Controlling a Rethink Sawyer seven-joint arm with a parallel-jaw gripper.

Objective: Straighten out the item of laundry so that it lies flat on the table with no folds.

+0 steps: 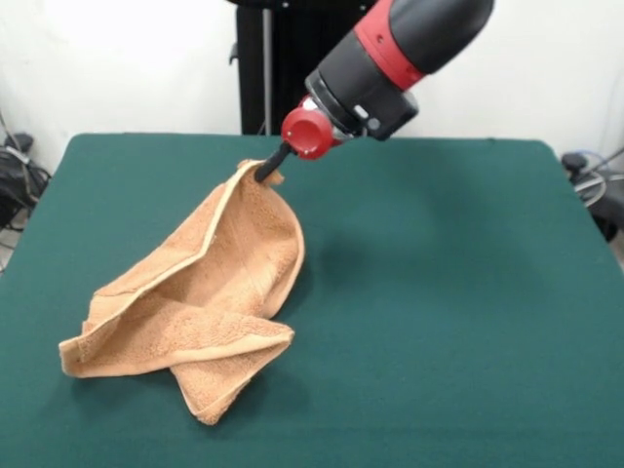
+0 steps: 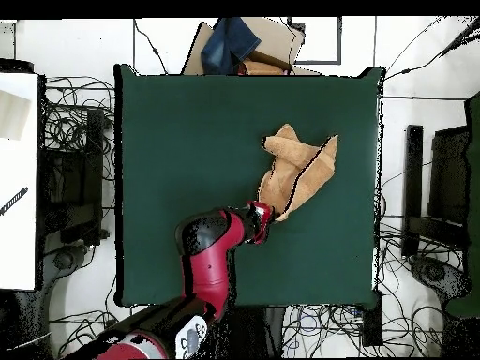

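- Clearly, the towel (image 1: 200, 307) was far from flat: one corner was raised off the worktop (image 1: 439, 292) while the rest trailed down onto the felt in a crumpled heap, with a fold doubled over at its low end.
- In the overhead view it sat toward one side of the worktop, well inside the edges, so I judged there was room to spread it.
- The tool (image 1: 270, 169) was clamped on that raised corner, its tips buried in the cloth at the paler hem; I read this as a lift meant to let the towel's own weight pull the folds open.
- The arm (image 1: 390, 58) leaned in at a slant from above, which kept the held corner higher than the body of the cloth.
- My judgement was that the task was only partly along: the lower folds had yet to be dragged or laid out.
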